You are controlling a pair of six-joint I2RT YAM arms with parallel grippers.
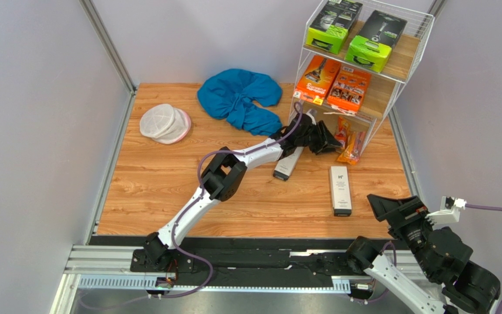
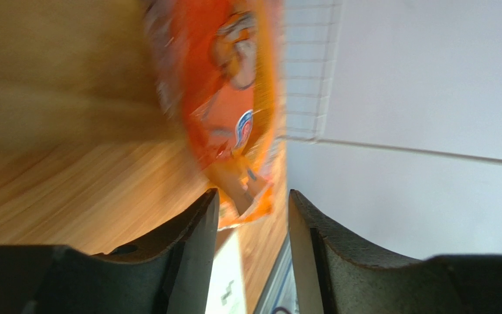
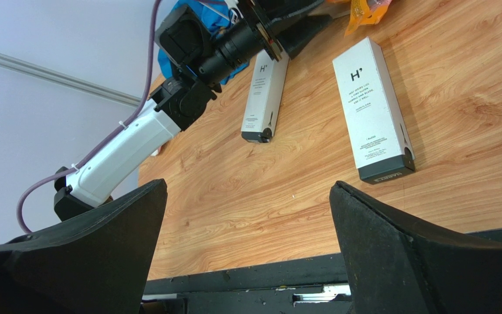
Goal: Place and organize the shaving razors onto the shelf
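The shelf (image 1: 409,57) stands at the back right, with two green-and-black boxes (image 1: 335,23) on top and two orange cartons (image 1: 350,88) on the middle board. A clear orange-trimmed bag (image 1: 352,141) lies at its foot. My left gripper (image 1: 334,144) reaches it; in the left wrist view the bag's (image 2: 227,111) lower corner sits between the parted fingers (image 2: 252,196), with a gap on the right side. One slim white box (image 1: 288,163) lies under the left arm, another (image 1: 341,190) further right. My right gripper (image 1: 378,204) (image 3: 247,186) hangs wide open over the near edge, holding nothing.
A blue cloth (image 1: 240,98) lies at the back centre and a round white mesh pouch (image 1: 164,123) at the back left. Grey walls and a metal frame close the table on three sides. The shelf's wire side (image 2: 306,72) is just behind the bag.
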